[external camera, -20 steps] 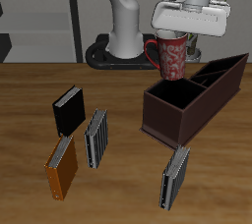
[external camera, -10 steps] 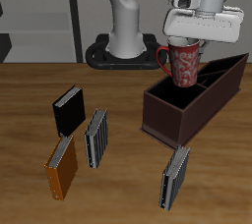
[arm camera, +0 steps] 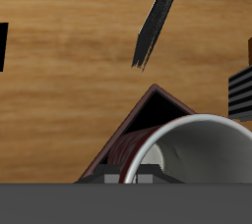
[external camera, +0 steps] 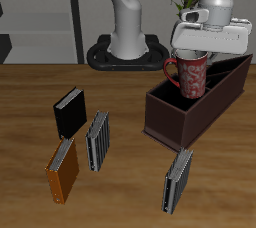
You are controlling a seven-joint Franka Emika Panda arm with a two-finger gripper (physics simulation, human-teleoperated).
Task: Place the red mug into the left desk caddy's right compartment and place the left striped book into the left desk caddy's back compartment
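My gripper point(external camera: 193, 54) is shut on the rim of the red mug point(external camera: 190, 75), which hangs upright over the left desk caddy point(external camera: 175, 122), a long maroon-brown box. The mug's base is about level with the rim of the caddy's large square section point(external camera: 172, 96). In the wrist view the mug's white rim point(arm camera: 197, 130) fills the foreground, with a corner of the caddy point(arm camera: 133, 130) just beyond it. The left striped book point(external camera: 178, 180) stands on the table near the front edge, apart from the caddy; it also shows in the wrist view point(arm camera: 153, 28).
A second striped book point(external camera: 97, 139), an orange book point(external camera: 62, 169) and a black book point(external camera: 68, 112) stand together away from the caddy. The robot's base point(external camera: 125, 47) is at the back. A light grey shelf unit point(external camera: 35, 17) stands behind the table.
The gripper has carried the mug sideways over the caddy and lowered it toward the large section. The books have not moved.
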